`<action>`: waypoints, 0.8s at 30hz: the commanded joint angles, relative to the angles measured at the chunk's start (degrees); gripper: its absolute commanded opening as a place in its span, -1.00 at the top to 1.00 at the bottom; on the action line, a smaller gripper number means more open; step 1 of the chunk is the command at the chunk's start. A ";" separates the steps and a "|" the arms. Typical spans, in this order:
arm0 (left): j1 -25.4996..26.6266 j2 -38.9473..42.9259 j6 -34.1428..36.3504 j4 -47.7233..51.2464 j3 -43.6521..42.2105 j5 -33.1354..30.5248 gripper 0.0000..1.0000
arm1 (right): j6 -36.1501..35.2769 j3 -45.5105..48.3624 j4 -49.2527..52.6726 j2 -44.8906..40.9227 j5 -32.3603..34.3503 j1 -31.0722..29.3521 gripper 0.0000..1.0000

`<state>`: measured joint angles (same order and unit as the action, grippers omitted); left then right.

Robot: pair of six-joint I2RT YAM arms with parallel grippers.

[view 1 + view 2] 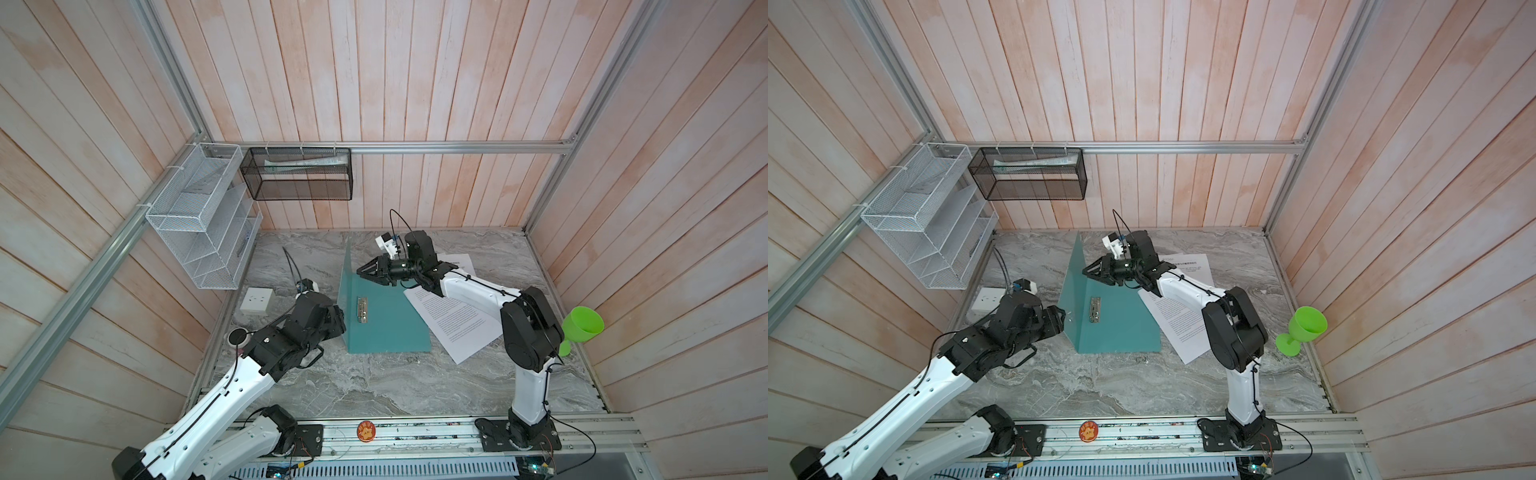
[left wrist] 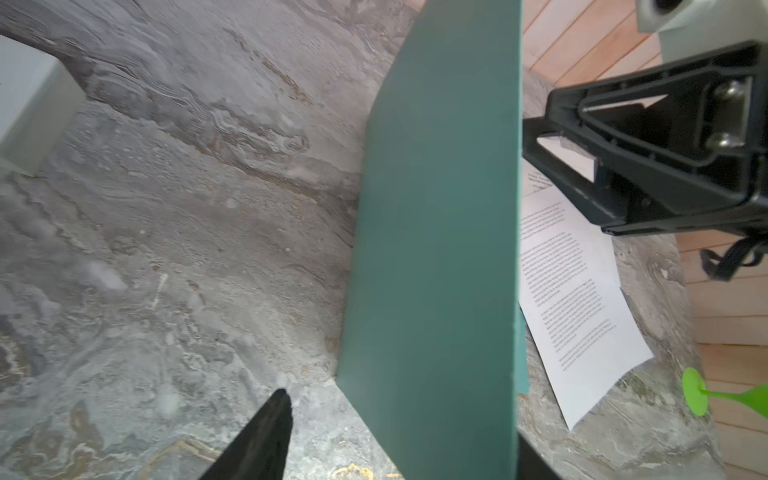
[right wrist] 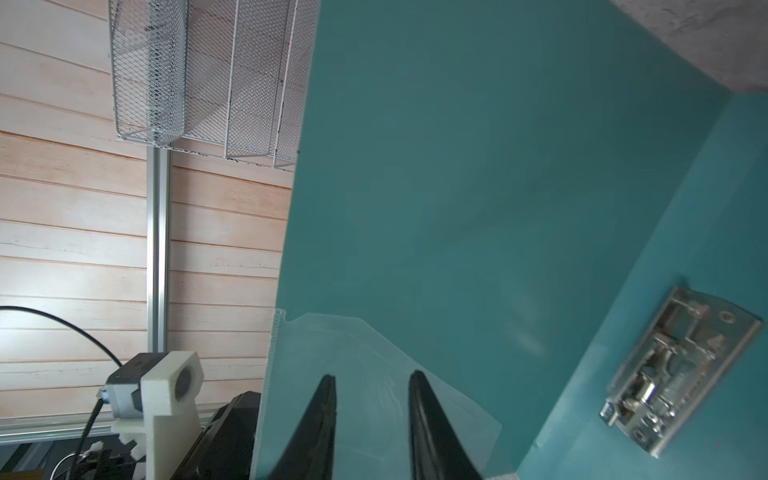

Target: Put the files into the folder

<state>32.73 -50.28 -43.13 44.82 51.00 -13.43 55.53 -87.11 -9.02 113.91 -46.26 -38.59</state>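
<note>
The teal folder (image 1: 386,328) lies open on the marble table, its cover (image 1: 347,270) standing nearly upright and its metal clip (image 1: 363,309) showing inside. In the left wrist view the cover (image 2: 436,249) rises between the spread fingers of my left gripper (image 2: 401,419), which is open at the folder's near left corner (image 1: 1061,318). My right gripper (image 1: 360,272) points at the cover's inner face (image 3: 457,166), its fingers slightly apart with nothing between them (image 3: 372,376). The files, white printed sheets (image 1: 453,328), lie right of the folder, partly under the right arm.
A white wire-mesh rack (image 1: 199,232) and a black mesh basket (image 1: 299,174) hang on the walls at the back left. A white socket box (image 1: 257,300) lies left of the folder. A green plastic goblet (image 1: 579,328) stands at the table's right edge.
</note>
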 commanded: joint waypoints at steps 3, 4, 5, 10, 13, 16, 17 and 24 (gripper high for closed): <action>-8.37 6.44 0.63 6.04 -0.85 -1.27 -0.44 | -4.94 -10.85 10.94 7.21 3.85 -3.21 0.44; -9.21 7.63 0.92 6.73 -0.58 -2.21 -0.44 | -5.43 -12.73 12.26 8.33 4.25 -3.48 0.44; -9.70 8.64 1.28 7.11 -0.39 -2.88 -0.48 | -5.96 -14.37 13.51 9.28 4.61 -3.67 0.44; -10.40 11.17 2.26 9.40 2.58 -7.62 -0.53 | -9.97 -22.80 20.75 14.02 5.62 -4.47 0.44; -10.40 12.02 3.86 10.19 5.79 -10.84 -0.53 | -14.07 -25.33 25.20 14.31 7.35 -4.35 0.44; -10.35 11.55 6.98 6.87 7.65 -9.58 -0.54 | -20.47 -24.49 28.40 11.94 10.48 -3.66 0.37; -10.37 10.52 7.58 4.77 7.58 -7.84 -0.56 | -23.49 -23.58 29.66 10.51 12.15 -3.24 0.31; -9.75 -3.42 9.53 -19.44 1.15 14.51 -0.58 | -45.52 2.98 19.79 -9.84 30.08 1.04 0.04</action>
<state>22.57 -48.99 -36.10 38.50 55.99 -11.18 23.00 -92.62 15.51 113.71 -26.15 -40.10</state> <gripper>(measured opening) 0.788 0.451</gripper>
